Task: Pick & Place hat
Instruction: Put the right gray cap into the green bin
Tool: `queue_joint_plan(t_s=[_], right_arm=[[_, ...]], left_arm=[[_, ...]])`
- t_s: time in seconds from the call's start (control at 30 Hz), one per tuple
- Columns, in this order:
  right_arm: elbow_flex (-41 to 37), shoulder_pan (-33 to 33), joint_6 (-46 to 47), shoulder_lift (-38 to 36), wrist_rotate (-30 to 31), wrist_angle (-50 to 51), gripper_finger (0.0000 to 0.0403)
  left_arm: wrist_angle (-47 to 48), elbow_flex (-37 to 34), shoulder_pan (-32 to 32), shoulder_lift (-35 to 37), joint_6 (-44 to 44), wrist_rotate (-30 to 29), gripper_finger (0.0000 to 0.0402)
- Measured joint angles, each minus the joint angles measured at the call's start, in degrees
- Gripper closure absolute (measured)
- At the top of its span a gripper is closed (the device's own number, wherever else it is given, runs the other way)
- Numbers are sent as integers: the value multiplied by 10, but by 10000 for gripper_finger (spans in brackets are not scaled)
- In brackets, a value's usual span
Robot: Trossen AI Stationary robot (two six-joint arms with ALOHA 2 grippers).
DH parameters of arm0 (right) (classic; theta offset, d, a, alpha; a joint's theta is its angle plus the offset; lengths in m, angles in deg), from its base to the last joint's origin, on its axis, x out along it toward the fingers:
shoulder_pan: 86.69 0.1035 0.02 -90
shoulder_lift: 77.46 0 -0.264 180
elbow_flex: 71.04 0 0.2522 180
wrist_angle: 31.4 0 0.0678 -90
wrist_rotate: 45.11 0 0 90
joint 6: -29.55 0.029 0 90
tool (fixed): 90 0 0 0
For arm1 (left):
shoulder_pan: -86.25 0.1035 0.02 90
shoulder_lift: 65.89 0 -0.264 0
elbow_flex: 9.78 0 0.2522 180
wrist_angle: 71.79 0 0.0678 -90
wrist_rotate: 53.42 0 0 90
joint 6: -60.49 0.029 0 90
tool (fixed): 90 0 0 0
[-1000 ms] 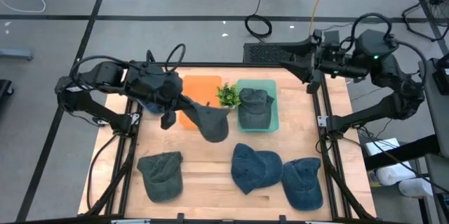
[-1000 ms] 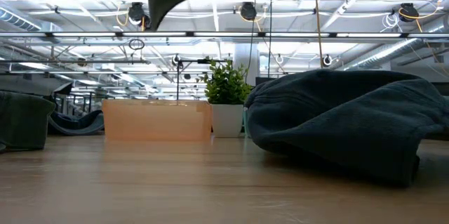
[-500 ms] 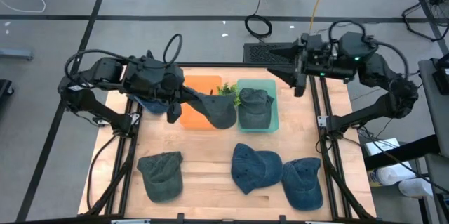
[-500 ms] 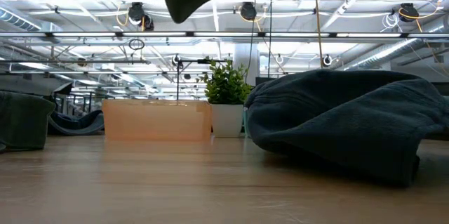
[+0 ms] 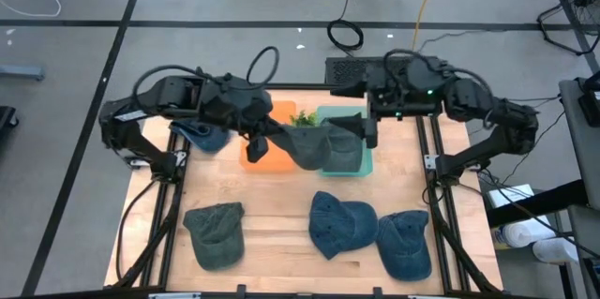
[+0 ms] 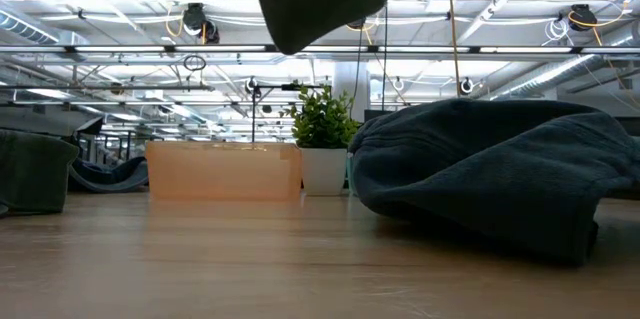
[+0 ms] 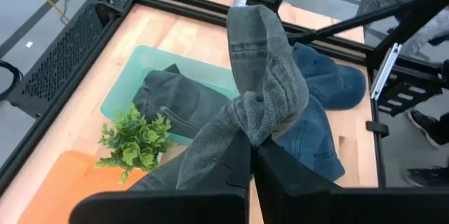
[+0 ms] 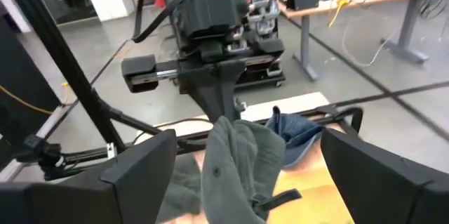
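A: Starting at the far left, what shows?

B: A blue cap (image 5: pixel 202 134) lies under the left arm, mostly hidden by it. The left gripper (image 7: pixel 250 155) has its fingers clenched on a grey-green hat (image 5: pixel 305 145), holding it in the air over the gap between the orange tray (image 5: pixel 265 156) and the teal bin (image 5: pixel 367 160).

A: Is the bin readable?

B: Only partly. The hanging hat and the right arm cover much of it; another dark cap (image 7: pixel 172 100) lies inside. The small plant (image 7: pixel 134 140) stands beside the bin.

A: And the right gripper (image 8: pixel 245 182)?

B: It hangs above the bin, fingers spread wide, facing the held hat without touching it.

A: The low view?

B: The hat's upper part is cut off at the frame edge. Three more caps rest on the counter (image 5: pixel 277 229) in front.
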Motion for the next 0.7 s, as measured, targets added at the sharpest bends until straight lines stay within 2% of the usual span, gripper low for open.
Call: queue_joint_plan(t_s=[0.17,0.33,0.7], right_arm=[[0,10,9,22,-3,4,60],[0,15,21,43,-45,1,60],[0,35,23,78,-45,4,66]], left_arm=[[4,24,0,-27,7,11,398],[-1,36,0,-45,10,20,399],[-8,36,-1,-53,5,31,399]])
